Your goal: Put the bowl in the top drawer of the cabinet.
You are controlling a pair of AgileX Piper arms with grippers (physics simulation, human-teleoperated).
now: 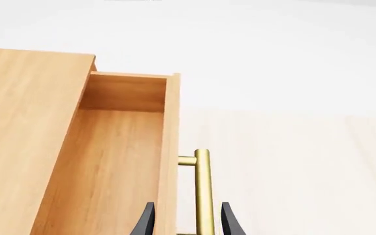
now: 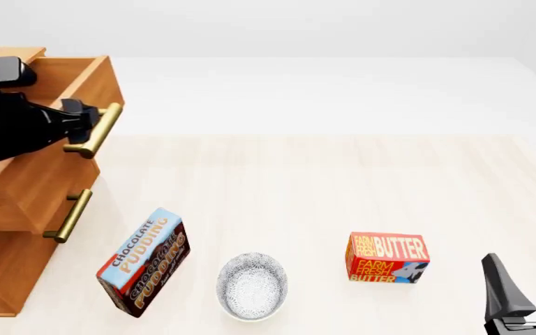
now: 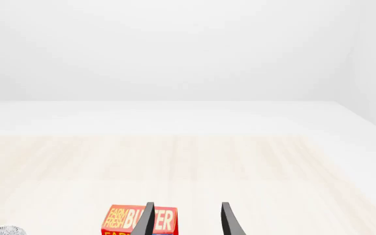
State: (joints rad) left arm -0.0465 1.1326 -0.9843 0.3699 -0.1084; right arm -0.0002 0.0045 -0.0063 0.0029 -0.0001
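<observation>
Pale wood tabletop, white backdrop. From my seat the bowl (image 2: 251, 286) sits free at the near edge, between the pudding box (image 2: 143, 262) and the butter box (image 2: 386, 258). My right gripper (image 2: 529, 289), fingers spread and holding nothing, waits just past the butter box, so it's my nearer arm for the pick (bowl lies to its left). Left gripper (image 1: 185, 220) straddles the brass handle (image 1: 202, 191) of the top drawer (image 1: 119, 161), jaws apart, not pinching; drawer stands pulled out of the cabinet (image 2: 12, 230), far left.
</observation>
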